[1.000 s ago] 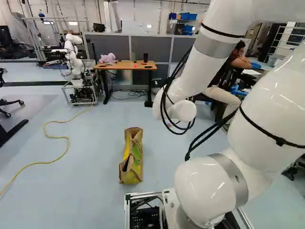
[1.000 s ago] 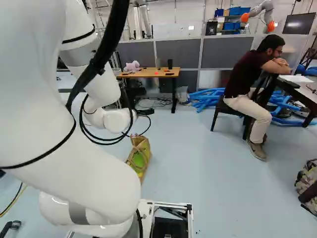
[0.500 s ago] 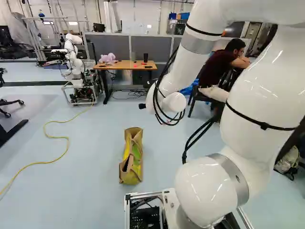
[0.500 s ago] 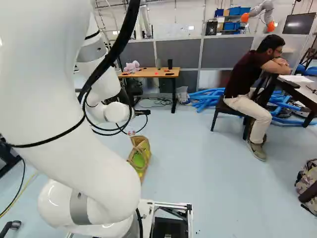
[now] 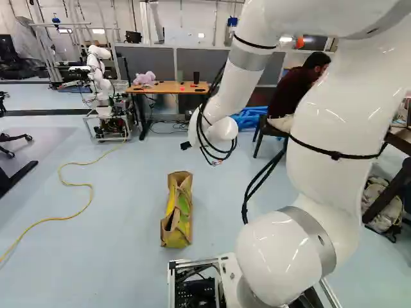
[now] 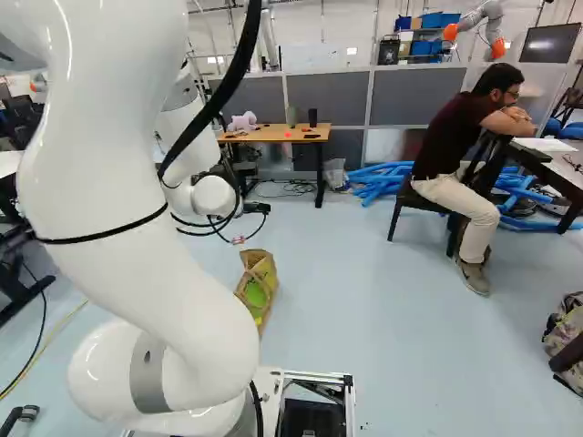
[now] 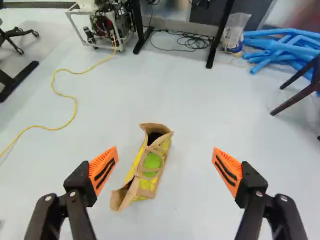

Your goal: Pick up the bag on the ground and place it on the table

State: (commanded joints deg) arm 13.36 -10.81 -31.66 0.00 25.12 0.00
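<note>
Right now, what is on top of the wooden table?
On the table are a pink toy, a dark cylinder, a small red thing and a flat dark thing. Anything directly behind the toy or cylinder is covered; I cannot see it.

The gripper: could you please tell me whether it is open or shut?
The gripper is open: its orange pads stand wide apart.

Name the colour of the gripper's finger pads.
The pads are orange with black stripes, seen best in the wrist view.
</note>
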